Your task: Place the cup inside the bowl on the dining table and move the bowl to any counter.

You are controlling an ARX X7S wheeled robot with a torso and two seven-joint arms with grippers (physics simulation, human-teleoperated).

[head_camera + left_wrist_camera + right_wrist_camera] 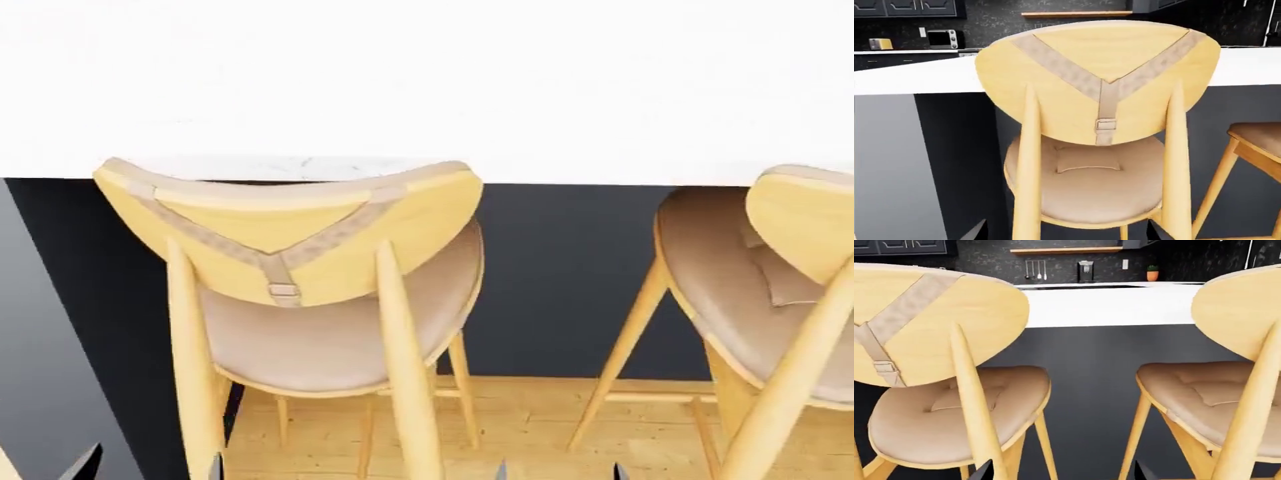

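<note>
Both arms low behind two chairs at the white table; cup and bowl out of view.

Left gripper [1066, 231] and right gripper [1065, 471] show only dark fingertips, set apart, holding nothing. Two wooden chairs: one [300, 260] at 10 o'clock of the head view, its strapped back facing the robot, another [774, 290] at 3 o'clock. The dining table [427, 90] spans 12 o'clock, its long edge running across.

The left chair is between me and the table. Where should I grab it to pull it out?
Probably the top rim of the left chair's backrest, from above: the panel is thin, near upright and its back faces you, so jaws can straddle it.
</note>
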